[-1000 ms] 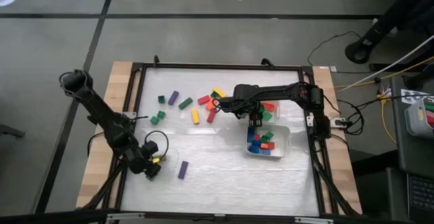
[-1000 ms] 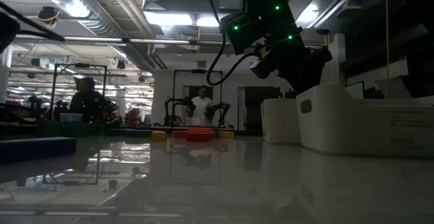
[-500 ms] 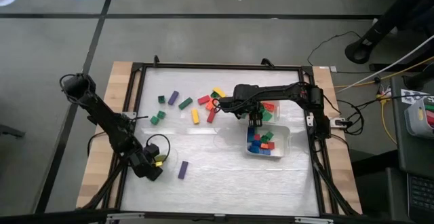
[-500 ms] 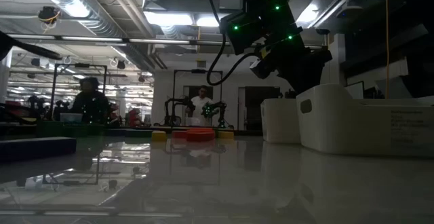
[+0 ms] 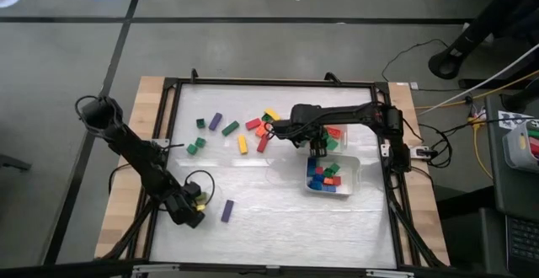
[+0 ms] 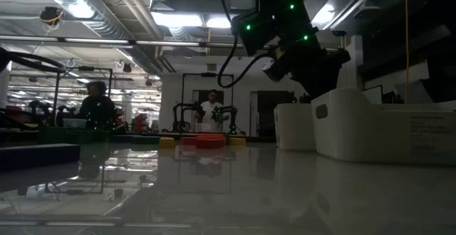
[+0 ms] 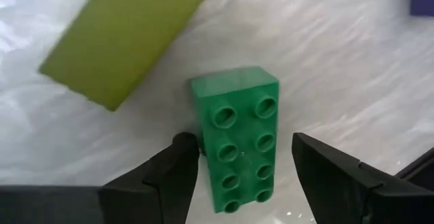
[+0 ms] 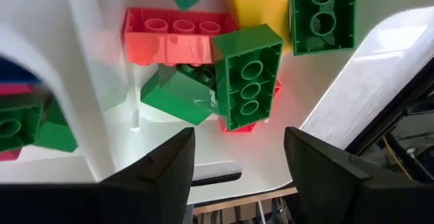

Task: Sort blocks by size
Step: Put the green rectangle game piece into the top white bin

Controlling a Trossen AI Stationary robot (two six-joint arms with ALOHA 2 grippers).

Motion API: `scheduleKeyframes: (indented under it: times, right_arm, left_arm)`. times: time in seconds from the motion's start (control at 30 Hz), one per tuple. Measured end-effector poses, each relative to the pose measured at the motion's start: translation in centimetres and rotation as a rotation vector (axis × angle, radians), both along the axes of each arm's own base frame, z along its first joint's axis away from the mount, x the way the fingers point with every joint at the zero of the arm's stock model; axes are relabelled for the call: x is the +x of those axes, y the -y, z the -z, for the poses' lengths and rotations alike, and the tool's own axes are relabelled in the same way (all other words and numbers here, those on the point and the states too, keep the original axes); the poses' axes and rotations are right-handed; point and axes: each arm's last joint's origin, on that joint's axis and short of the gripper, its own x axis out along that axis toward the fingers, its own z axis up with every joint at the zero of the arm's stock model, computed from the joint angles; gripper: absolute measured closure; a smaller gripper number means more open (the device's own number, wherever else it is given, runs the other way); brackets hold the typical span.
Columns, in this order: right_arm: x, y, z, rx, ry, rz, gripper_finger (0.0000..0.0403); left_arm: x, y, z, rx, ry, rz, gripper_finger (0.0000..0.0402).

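Note:
Several loose blocks [image 5: 230,128] lie on the white table's far middle, and a purple bar [image 5: 226,211] lies near the front. My left gripper [image 7: 237,176] is low at the near left, open, with its fingers on either side of a green eight-stud brick [image 7: 237,136]. A yellow-green bar [image 7: 122,34] lies just beyond that brick. My right gripper [image 8: 237,176] is open and empty. It hangs over the white tray of longer red, green and yellow bricks [image 8: 247,81], next to the tray of short blocks [image 5: 324,179]. My left gripper's fingers stand along both long sides of the green brick, near one end. One fingertip [image 7: 184,146] is right at the brick's side [image 7: 201,149]; I cannot tell whether it touches. The other finger is apart from it. The brick lies flat on the table, studs up.
Two white trays stand at the table's right: the nearer tray [image 5: 352,177] and the farther tray [image 5: 341,139]. They show as tall white walls in the low view [image 6: 370,124]. A black frame [image 5: 253,82] rims the table. People stand in the room beyond [image 6: 92,103].
My left arm has come down a little toward the table, by the yellow bar.

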Motion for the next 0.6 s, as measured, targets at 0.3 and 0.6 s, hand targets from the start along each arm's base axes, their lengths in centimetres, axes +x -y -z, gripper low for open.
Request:
scheduleKeyframes:
  times: [0.3,0.6]
  right_arm:
    - [-2.2,-0.3,-5.3,-0.016,0.170,0.006,0.0178]
    - [-4.1,-0.7,-9.6,0.020,0.415,0.025,0.0177]
  left_arm:
    - [-0.1,-0.2,0.6,0.031,-0.057,-0.062,0.0206]
    - [0.8,-0.7,0.0,-0.003,-0.024,-0.091,0.0279]
